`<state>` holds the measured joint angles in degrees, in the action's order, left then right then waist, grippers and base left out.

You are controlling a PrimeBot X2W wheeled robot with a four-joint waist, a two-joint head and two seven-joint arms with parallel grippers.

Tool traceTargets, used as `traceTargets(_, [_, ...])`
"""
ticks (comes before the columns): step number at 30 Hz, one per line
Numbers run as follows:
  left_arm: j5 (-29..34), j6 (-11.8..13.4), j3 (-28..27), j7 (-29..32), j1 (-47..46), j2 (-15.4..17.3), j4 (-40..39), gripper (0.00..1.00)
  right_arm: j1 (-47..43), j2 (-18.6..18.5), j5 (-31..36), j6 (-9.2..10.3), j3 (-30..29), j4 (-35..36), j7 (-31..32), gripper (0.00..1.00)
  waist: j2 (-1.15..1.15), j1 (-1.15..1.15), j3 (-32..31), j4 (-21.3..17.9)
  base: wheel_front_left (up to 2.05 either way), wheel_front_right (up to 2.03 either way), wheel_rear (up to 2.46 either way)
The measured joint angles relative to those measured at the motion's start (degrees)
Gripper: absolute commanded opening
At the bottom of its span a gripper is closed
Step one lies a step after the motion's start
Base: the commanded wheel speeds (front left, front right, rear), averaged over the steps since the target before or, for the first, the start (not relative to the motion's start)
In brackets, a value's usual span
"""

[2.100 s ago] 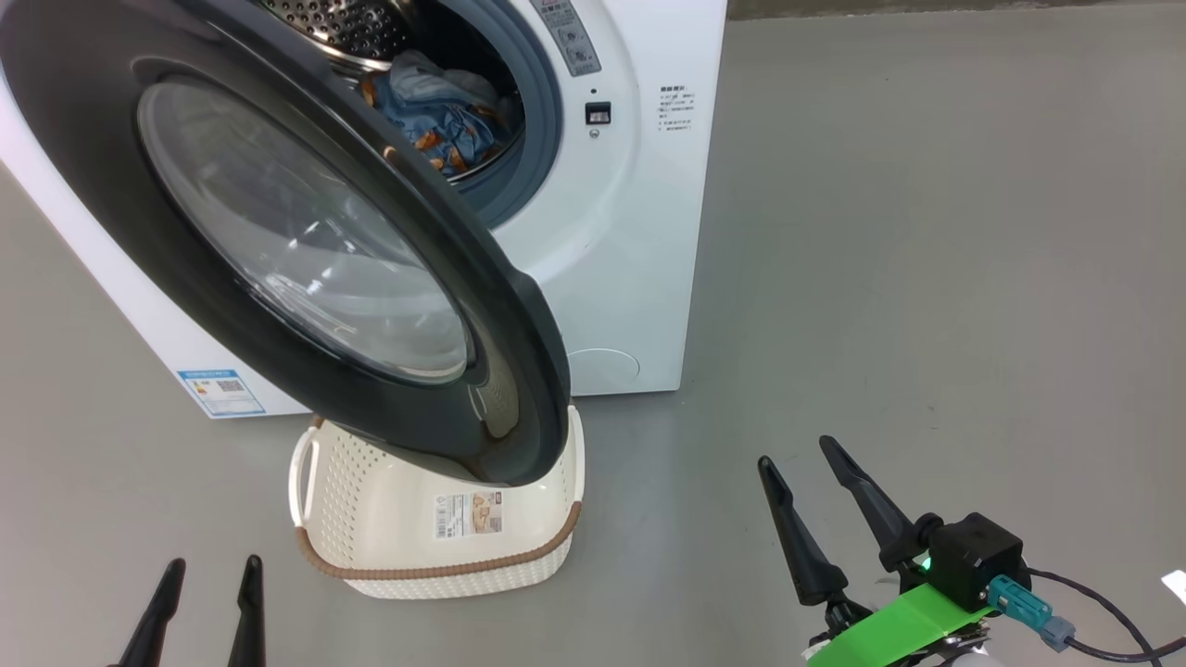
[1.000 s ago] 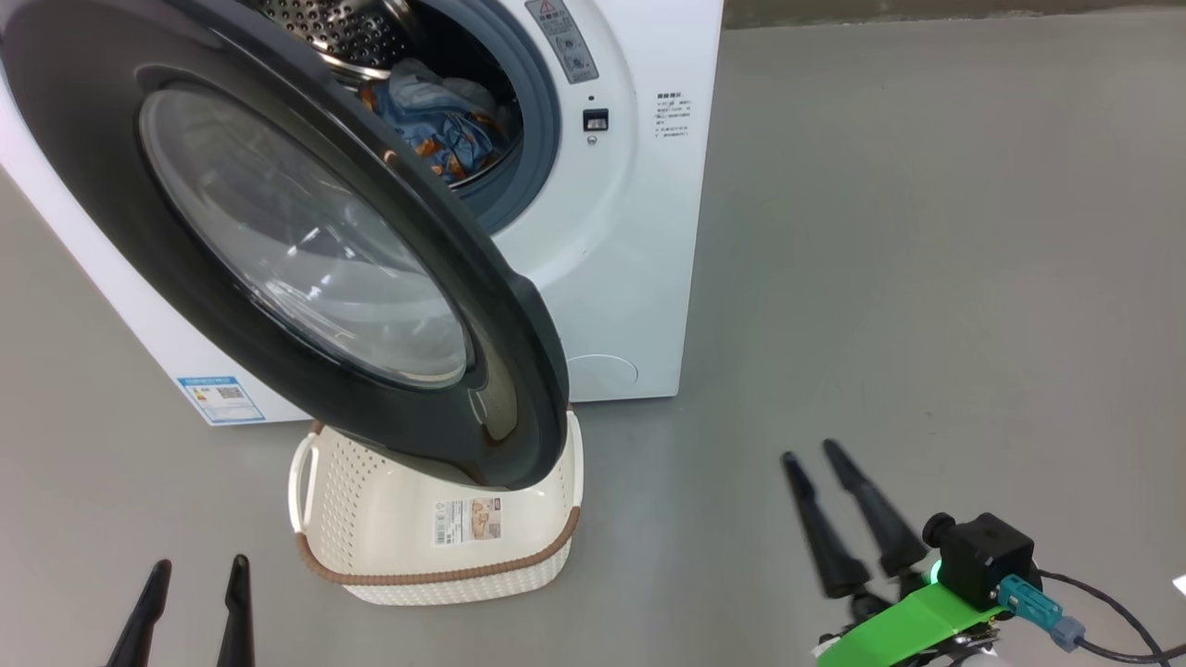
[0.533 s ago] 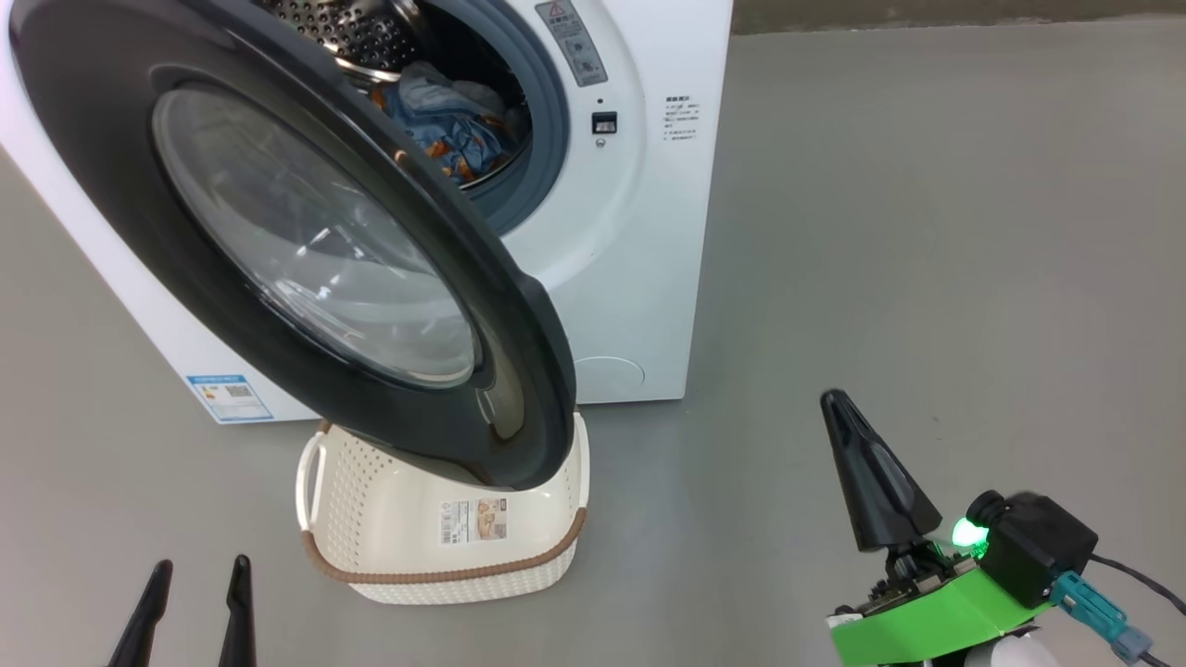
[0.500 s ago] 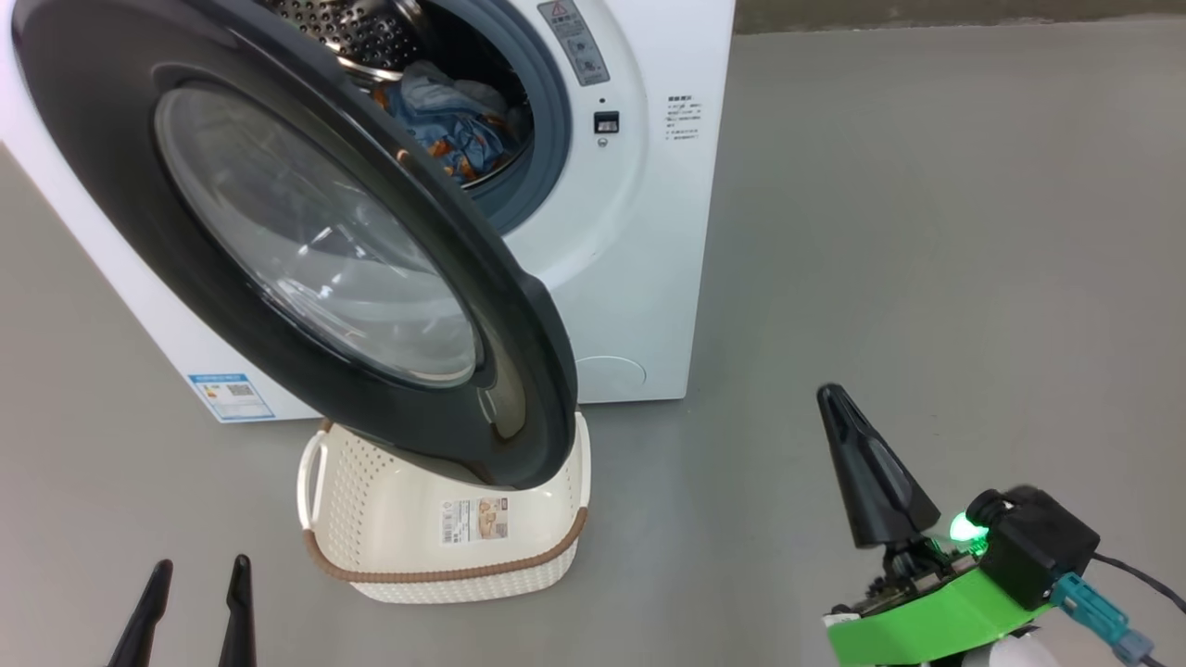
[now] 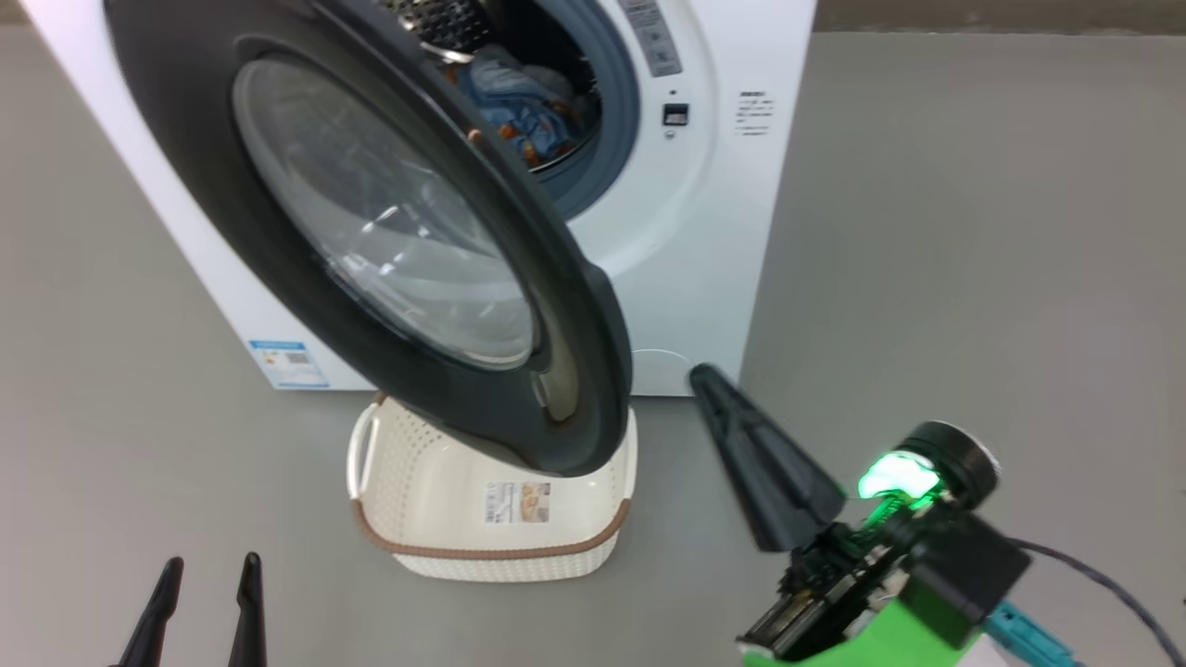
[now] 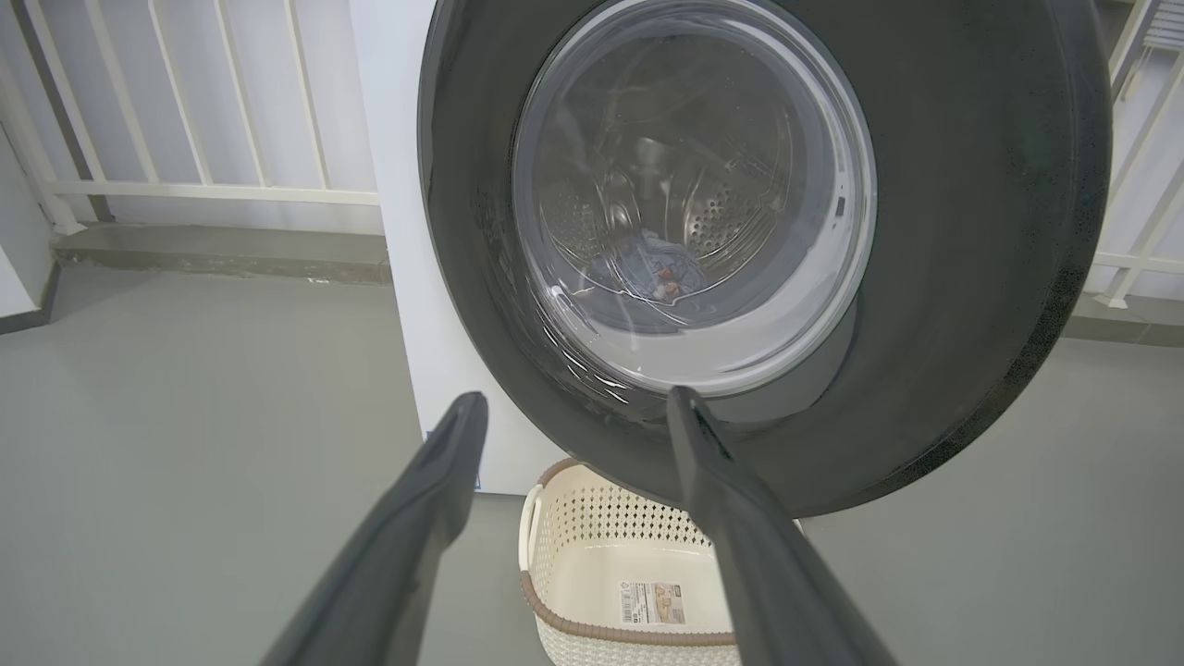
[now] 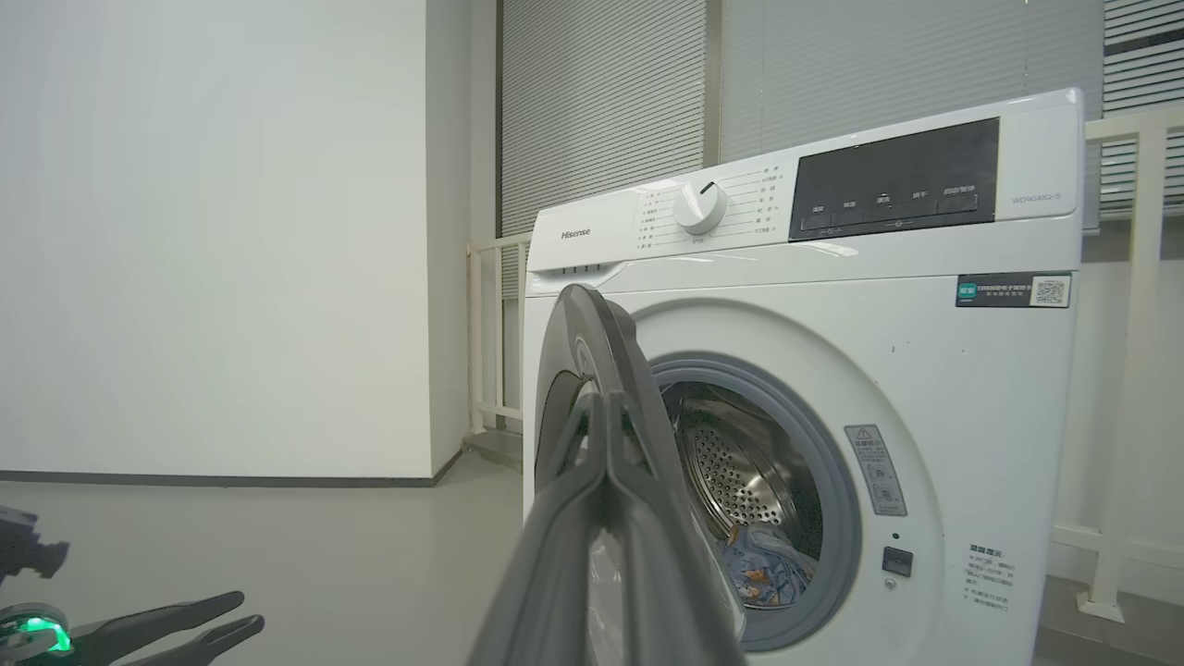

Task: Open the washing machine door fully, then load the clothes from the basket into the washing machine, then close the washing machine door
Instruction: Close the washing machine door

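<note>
Looking along my left gripper [image 6: 575, 400], I see its fingers spread wide with nothing between them. Dead ahead is the washing machine door [image 6: 971, 231], and through its glass I can make out the clothes [image 6: 647, 270] in the drum. The basket [image 6: 592, 518] sits on the floor just under the door's lower rim.

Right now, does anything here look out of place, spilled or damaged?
Nothing stands out. The light blue bear-print clothes lie inside the big white washing machine, the cream perforated plastic basket stands upright and empty below the open round black-rimmed glass door.
</note>
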<state>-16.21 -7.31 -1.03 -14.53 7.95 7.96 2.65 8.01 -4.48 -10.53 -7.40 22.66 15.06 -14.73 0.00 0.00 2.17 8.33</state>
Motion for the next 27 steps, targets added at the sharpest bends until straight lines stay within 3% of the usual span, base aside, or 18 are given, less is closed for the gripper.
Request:
traceTargets(6, [0.0, 0.0, 0.3, 0.0, -0.2, -0.5, -0.2, 1.00, 2.3, -2.7, -0.2, -0.01, 5.1, -3.5, 0.0, 0.00, 0.00, 0.00, 0.9, 3.0, 0.00, 0.00, 0.00])
traceTargets(15, [-0.6, 0.0, 1.9, 0.0, -2.4, -1.3, -0.5, 1.00, 5.7, -4.6, -2.2, -0.01, 9.7, -15.1, 0.0, 0.00, 0.00, 0.00, 3.0, 7.7, 0.00, 0.00, 0.00])
traceTargets(27, [-2.6, 0.0, 5.3, 0.0, -7.5, -2.6, -1.0, 1.00, 12.6, -3.7, -2.6, -0.01, 7.3, -27.2, 0.0, 0.00, 0.00, 0.00, 9.0, 12.2, 0.00, 0.00, 0.00])
